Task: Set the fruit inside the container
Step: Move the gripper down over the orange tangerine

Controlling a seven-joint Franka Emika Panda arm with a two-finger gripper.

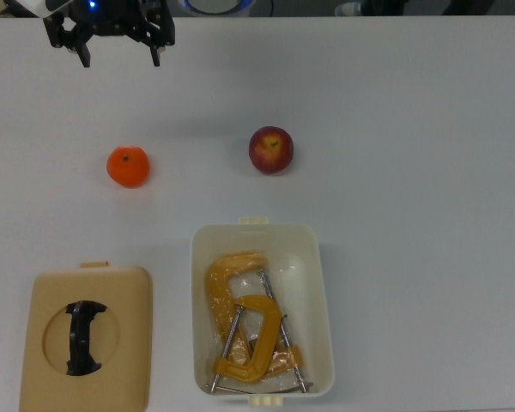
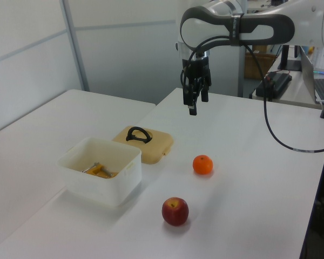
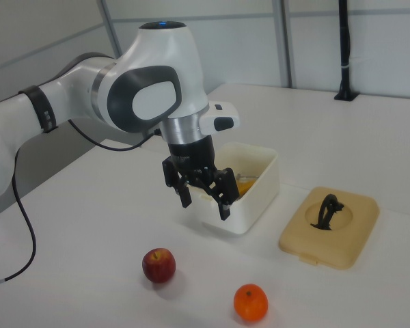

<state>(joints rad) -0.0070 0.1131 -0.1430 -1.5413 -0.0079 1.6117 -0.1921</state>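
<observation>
- I have two fruits on the white table (image 1: 429,103), both outside the container: a bright orange mandarin (image 1: 127,166) and a dark red apple (image 1: 270,149) with a yellow patch. In the top view they lie side by side, well apart, the mandarin on the top view's left.
- The mandarin is round, with a small dark stem dimple on top; the apple is round too, stem hollow facing up. Neither has a long axis, so I judge that any approach angle from above would do.
- The container (image 1: 319,283), an off-white deep tub, sits below the apple in the top view, near it but not touching. Two yellow-orange C-clamps (image 1: 245,326) already lie inside.
- My gripper (image 1: 120,56) hangs in the air above the table, fingers spread and holding nothing. In the top view it is at the upper left, so the mandarin lies almost straight below it in the frame, and the apple is farther off to the top view's right.
- I judge the mandarin the nearer pick: come down over it, then carry it toward the tub.
- A tan lid (image 1: 86,339) with a black handle rests flat to the top view's left of the tub, clear of both fruits.
</observation>
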